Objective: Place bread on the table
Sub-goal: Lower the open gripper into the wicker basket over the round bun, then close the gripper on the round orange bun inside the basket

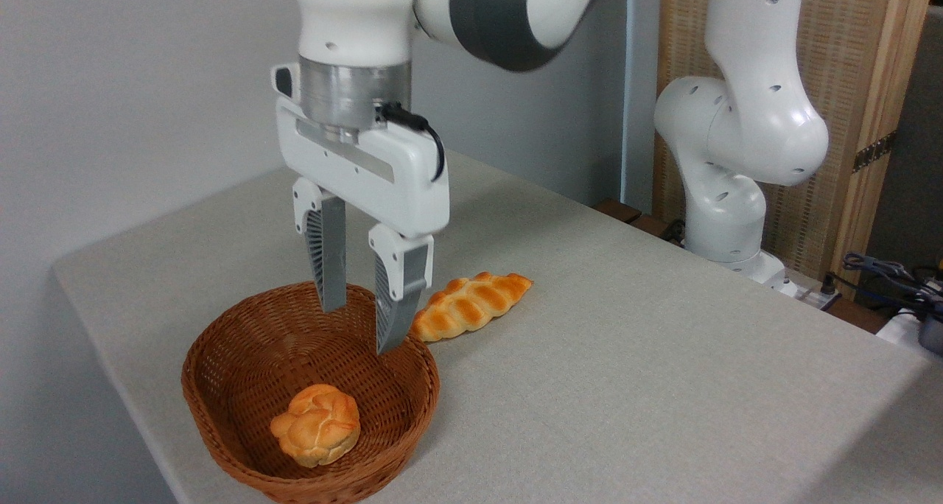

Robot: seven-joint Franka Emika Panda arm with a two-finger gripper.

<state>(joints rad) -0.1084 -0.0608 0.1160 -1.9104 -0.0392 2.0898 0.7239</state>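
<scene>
The bread, a small round golden-orange bun with a knotted, lumpy top, lies in the lower left of the frame, on the floor of a brown wicker basket. It sits toward the near side of the basket, close to the front wall, and nothing touches it from above. The basket itself rests on the table, near the table's left front edge.

Above the basket hangs the gripper, pointing straight down. Its two grey ribbed fingers stand apart with a clear gap between them and hold nothing. The fingertips appear level with the far rim of the basket, above and behind the bun, and well clear of it.

Just beside the basket, at centre frame, a long braided loaf lies flat on the table. Its near end is close to the basket's rim; whether the two touch cannot be told.

The white arm rises from its base at the far right edge of the table and bends across the top of the frame to the gripper. A black cable loops at the wrist. Behind the arm stands a wooden panel; a grey wall fills the left background.
</scene>
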